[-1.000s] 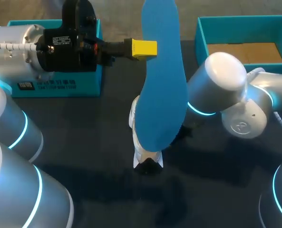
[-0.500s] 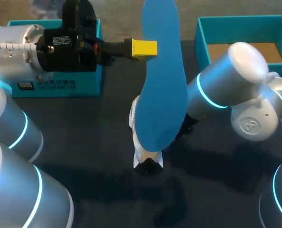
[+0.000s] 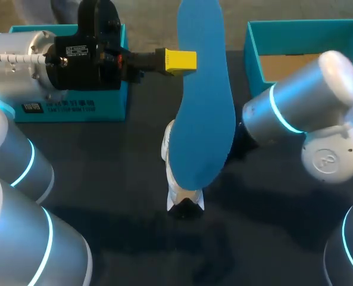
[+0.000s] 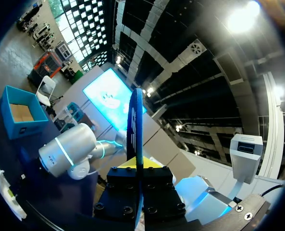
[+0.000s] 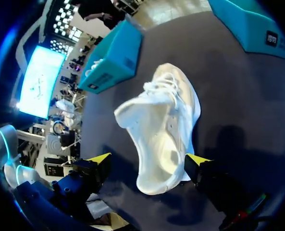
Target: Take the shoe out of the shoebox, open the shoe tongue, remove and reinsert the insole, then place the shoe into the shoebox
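The left jaws are clamped on the blue insole [image 3: 203,107], while the right jaws stand wide open with the white shoe [image 5: 164,134] on the table beyond them.

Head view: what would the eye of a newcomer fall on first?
A big blue insole, held up over the middle of the table by the left end effector, hides most of the white shoe under it. An open teal box stands at the far right.
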